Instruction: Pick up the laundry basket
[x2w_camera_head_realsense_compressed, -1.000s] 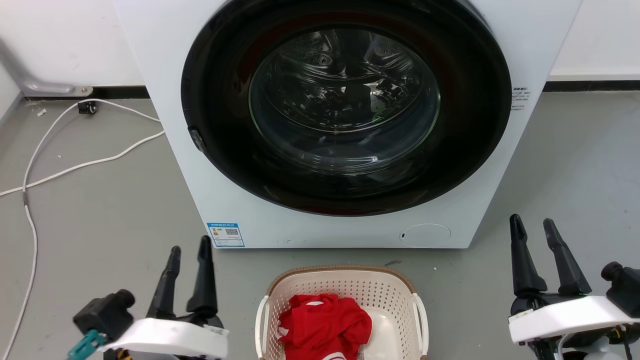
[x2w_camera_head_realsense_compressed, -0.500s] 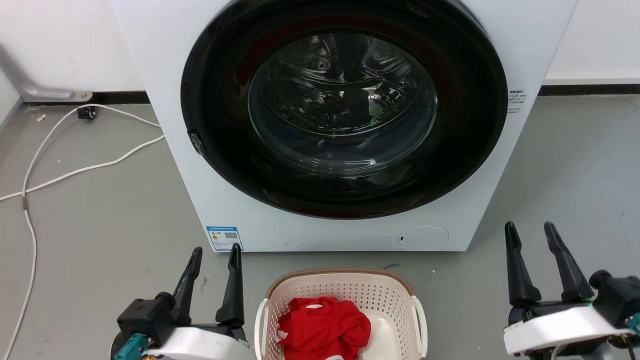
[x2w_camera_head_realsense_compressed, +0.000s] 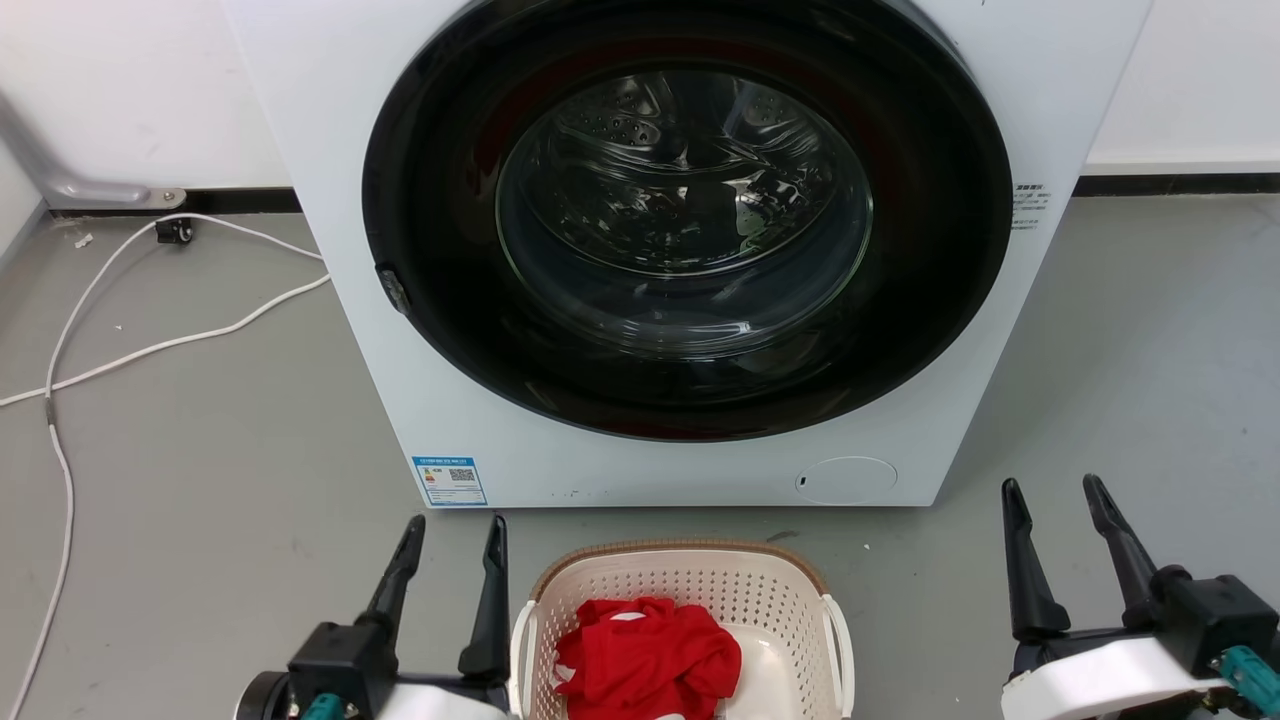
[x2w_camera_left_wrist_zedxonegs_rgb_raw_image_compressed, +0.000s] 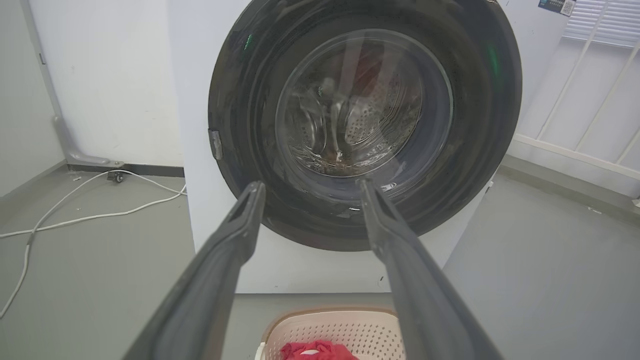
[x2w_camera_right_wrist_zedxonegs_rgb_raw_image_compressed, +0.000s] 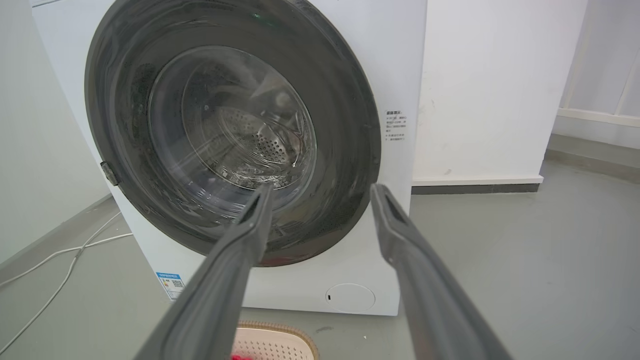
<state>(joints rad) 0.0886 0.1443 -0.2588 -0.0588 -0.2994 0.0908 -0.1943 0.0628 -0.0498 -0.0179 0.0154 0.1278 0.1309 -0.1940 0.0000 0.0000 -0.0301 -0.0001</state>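
The cream perforated laundry basket (x2w_camera_head_realsense_compressed: 690, 585) with a brown rim and white side handles stands on the floor at the bottom centre of the head view, with a red garment (x2w_camera_head_realsense_compressed: 650, 660) inside. Its far rim also peeks into the left wrist view (x2w_camera_left_wrist_zedxonegs_rgb_raw_image_compressed: 332, 322) and right wrist view (x2w_camera_right_wrist_zedxonegs_rgb_raw_image_compressed: 277, 337). My left gripper (x2w_camera_head_realsense_compressed: 455, 530) is open, its right finger just beside the basket's left handle. Well to the right of the basket, my right gripper (x2w_camera_head_realsense_compressed: 1050, 490) is open and holds nothing.
A white front-loading washing machine (x2w_camera_head_realsense_compressed: 690, 250) with a dark round door stands right behind the basket. White cables (x2w_camera_head_realsense_compressed: 150, 345) trail across the grey floor on the left. A white wall (x2w_camera_head_realsense_compressed: 130, 90) runs behind, with open floor to the right.
My left gripper has shifted right, up to the basket's left handle. My right gripper has sunk lower in the head view. The camera has tilted slightly.
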